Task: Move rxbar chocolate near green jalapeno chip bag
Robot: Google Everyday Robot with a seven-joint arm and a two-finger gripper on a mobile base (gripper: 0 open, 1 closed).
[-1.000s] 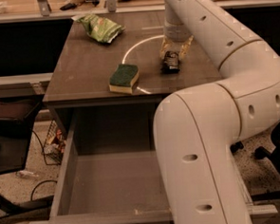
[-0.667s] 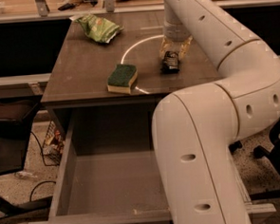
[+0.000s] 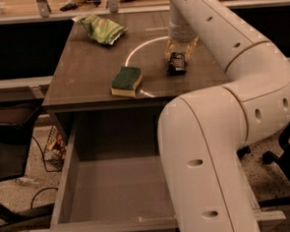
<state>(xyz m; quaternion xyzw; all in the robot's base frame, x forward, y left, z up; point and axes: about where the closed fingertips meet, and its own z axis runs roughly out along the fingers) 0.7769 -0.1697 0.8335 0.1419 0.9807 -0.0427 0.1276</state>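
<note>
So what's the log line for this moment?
gripper over rxbar chocolate, table right | green jalapeno chip bag back-left, apart | sponge front

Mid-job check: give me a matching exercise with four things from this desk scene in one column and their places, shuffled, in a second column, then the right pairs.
Things
1. wrinkly light-green foil chip bag
2. green-topped yellow sponge
3. small flat black-wrapped snack bar
4. gripper

Places
A. near the front edge of the tabletop, about midway along it
B. lying on the tabletop to the right of the sponge
C. far left corner of the tabletop
D. just above the snack bar, over the right side of the tabletop

Pairs: 1-C, 2-A, 3-B, 4-D
</note>
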